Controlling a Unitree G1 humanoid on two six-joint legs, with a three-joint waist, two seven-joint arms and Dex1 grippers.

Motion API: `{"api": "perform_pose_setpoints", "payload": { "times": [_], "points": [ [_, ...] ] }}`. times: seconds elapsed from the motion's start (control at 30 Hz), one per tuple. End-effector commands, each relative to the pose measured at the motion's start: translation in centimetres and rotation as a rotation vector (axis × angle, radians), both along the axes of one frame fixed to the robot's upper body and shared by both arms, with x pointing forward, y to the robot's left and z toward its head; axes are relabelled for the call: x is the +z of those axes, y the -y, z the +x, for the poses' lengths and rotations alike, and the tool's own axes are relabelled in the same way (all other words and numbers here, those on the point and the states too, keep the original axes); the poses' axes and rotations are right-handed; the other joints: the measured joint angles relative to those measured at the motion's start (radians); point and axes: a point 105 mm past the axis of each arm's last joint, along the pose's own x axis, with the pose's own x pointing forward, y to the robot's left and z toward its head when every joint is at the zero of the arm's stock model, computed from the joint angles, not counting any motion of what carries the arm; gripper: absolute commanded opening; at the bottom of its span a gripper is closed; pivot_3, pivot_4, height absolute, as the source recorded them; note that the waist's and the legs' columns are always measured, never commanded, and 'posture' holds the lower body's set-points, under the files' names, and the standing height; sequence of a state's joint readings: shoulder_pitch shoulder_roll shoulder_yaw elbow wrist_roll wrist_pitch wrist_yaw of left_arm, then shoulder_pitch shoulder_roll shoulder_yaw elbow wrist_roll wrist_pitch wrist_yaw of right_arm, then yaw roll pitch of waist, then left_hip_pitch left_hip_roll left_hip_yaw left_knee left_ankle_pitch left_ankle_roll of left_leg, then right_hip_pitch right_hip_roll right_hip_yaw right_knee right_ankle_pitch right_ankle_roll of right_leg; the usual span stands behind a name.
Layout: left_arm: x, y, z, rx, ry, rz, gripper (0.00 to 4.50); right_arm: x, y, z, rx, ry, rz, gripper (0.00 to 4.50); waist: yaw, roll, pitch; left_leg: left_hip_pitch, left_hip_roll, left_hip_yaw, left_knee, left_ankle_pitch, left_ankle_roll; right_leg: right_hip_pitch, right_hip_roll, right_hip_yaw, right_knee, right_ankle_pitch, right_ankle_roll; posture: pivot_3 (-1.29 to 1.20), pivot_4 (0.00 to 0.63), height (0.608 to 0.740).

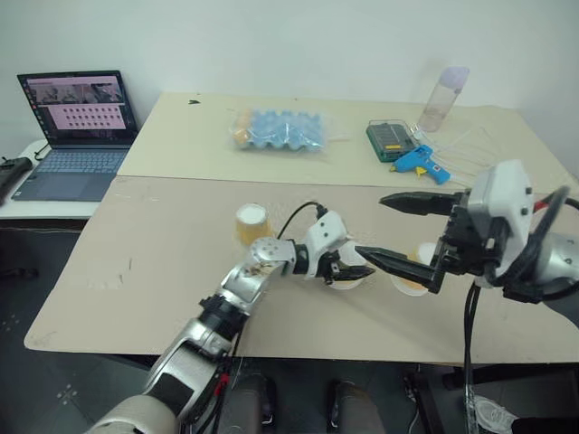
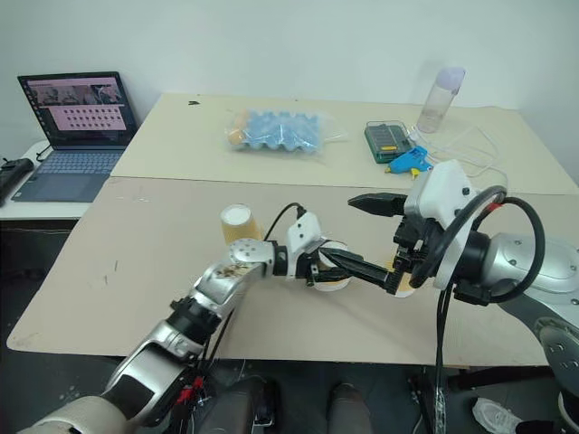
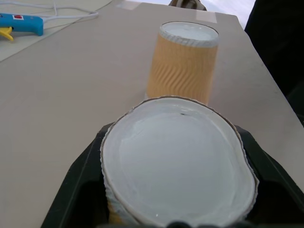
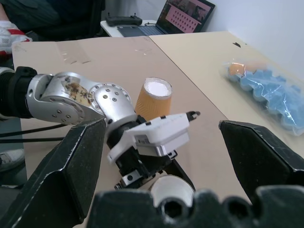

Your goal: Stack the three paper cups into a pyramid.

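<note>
Left tool [image 1: 348, 269]: clamped on one orange-tan, white-based paper cup [image 3: 178, 175], carried over the beige table [image 1: 163, 262]. Right tool [image 1: 412, 242]: spread apart, empty. Second cup [image 1: 413, 276]: beside. Third cup [image 1: 252, 222]: farther, inverted. Pyramid judged unbuilt.

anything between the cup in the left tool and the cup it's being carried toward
Nothing visible. The left tool is shut on a paper cup, and bare table lies between it and the upside-down cup ahead.

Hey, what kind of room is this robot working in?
Probably a lab or workshop: a plain table holds a laptop, a blue glue gun, a green parts box and paper cups for practice.
</note>
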State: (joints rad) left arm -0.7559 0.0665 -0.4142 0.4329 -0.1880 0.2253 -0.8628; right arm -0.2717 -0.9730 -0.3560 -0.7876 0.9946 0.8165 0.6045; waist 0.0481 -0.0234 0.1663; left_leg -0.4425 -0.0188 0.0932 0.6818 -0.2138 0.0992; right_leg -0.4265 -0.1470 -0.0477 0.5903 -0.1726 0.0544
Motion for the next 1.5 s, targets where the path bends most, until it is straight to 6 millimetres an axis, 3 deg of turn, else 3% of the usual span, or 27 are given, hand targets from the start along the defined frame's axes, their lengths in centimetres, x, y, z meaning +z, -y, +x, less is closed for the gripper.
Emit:
{"api": "perform_pose_setpoints", "payload": {
  "times": [0.03, 0.37, 0.43, 0.53, 0.67, 0.9, 1.1, 1.2, 1.33, 1.43, 1.5],
  "points": [
    [-2.2, 0.1, 1.3, 0.045, -0.019, 0.067, 2.49, 1.0, 0.1, -0.5, -0.017, 0.054, -0.011, 4.5, 0.001, 0.0, 0.0, 0.0, 0.0, 0.0, 0.0, -0.001, 0.0, 0.001, 0.0, 0.0, -0.001, 0.0, 0.0, 0.0, 0.15, 0.74],
    [-3.2, 1.4, 2.1, 0.028, -0.018, 0.099, 2.49, 1.3, 0.2, -0.7, -0.032, 0.066, -0.005, 4.5, 0.0, -0.001, -0.002, 0.001, 0.0, 0.0, 0.002, -0.004, 0.001, 0.004, -0.001, -0.002, -0.011, 0.005, 0.007, 0.0, 0.15, 0.74],
    [-3.1, 1.4, 2.1, 0.026, -0.018, 0.093, 3.43, 1.3, 0.2, -0.6, -0.035, 0.064, -0.006, 4.5, 0.0, -0.001, -0.002, 0.001, -0.001, 0.0, 0.002, -0.004, 0.002, 0.004, -0.001, -0.001, -0.012, 0.006, 0.007, 0.0, 0.15, 0.74],
    [-2.9, 1.4, 2.1, 0.017, -0.006, 0.088, 4.45, 1.2, 0.2, -0.6, -0.034, 0.063, -0.006, 4.5, -0.007, -0.001, -0.002, -0.001, -0.001, 0.001, 0.002, -0.004, 0.002, 0.005, -0.001, -0.001, -0.012, 0.007, 0.007, 0.0, 0.15, 0.74],
    [-1.6, 1.5, 2.4, 0.018, 0.011, 0.047, 4.48, 1.2, 0.2, -0.5, -0.03, 0.06, -0.004, 4.5, -0.007, -0.001, -0.002, -0.005, 0.0, 0.001, 0.002, -0.001, 0.007, 0.001, 0.0, -0.001, -0.011, 0.011, 0.012, 0.0, 0.15, 0.74],
    [4.2, 1.3, 2.7, 0.002, 0.136, -0.049, 4.48, 1.2, 0.2, -0.1, -0.023, 0.056, 0.004, 4.5, -0.008, -0.001, -0.002, -0.011, 0.0, 0.001, 0.002, -0.002, 0.007, -0.004, -0.001, -0.001, -0.012, 0.011, 0.012, 0.0, 0.15, 0.74],
    [9.7, 0.3, 1.4, -0.038, 0.228, -0.133, 4.48, 1.1, 0.0, 0.2, -0.016, 0.054, 0.01, 4.5, -0.009, -0.001, -0.002, -0.014, 0.0, 0.001, 0.002, 0.0, 0.01, -0.007, -0.001, -0.001, -0.012, 0.011, 0.012, 0.0, 0.15, 0.74],
    [11.4, 0.0, 0.9, -0.037, 0.234, -0.174, 4.48, 1.0, 0.0, 0.3, -0.012, 0.053, 0.011, 4.5, -0.008, -0.001, -0.002, -0.014, 0.0, 0.0, 0.002, 0.0, 0.01, -0.008, 0.0, -0.001, -0.011, 0.011, 0.012, 0.0, 0.15, 0.74],
    [15.5, -0.5, 0.8, 0.013, 0.259, -0.319, 4.48, 1.0, -0.1, 0.5, -0.009, 0.052, 0.013, 4.5, -0.007, -0.001, -0.002, -0.014, -0.001, 0.001, 0.003, 0.001, 0.01, -0.008, 0.0, -0.001, -0.011, 0.011, 0.012, 0.0, 0.15, 0.74],
    [22.2, -4.3, 2.0, 0.231, 0.353, -0.546, 4.48, 1.0, -0.1, 0.5, -0.008, 0.05, 0.016, 4.5, -0.008, -0.001, -0.002, -0.015, -0.001, 0.0, 0.003, 0.001, 0.01, -0.008, 0.0, -0.001, -0.011, 0.011, 0.012, 0.0, 0.15, 0.74],
    [24.9, -7.1, 2.0, 0.356, 0.402, -0.638, 4.48, 0.9, 0.0, 0.6, -0.012, 0.047, 0.017, 4.5, -0.012, -0.001, -0.002, -0.015, -0.001, 0.0, 0.004, 0.001, 0.01, -0.009, 0.0, -0.001, -0.011, 0.012, 0.013, 0.0, 0.15, 0.74]
  ]
}}
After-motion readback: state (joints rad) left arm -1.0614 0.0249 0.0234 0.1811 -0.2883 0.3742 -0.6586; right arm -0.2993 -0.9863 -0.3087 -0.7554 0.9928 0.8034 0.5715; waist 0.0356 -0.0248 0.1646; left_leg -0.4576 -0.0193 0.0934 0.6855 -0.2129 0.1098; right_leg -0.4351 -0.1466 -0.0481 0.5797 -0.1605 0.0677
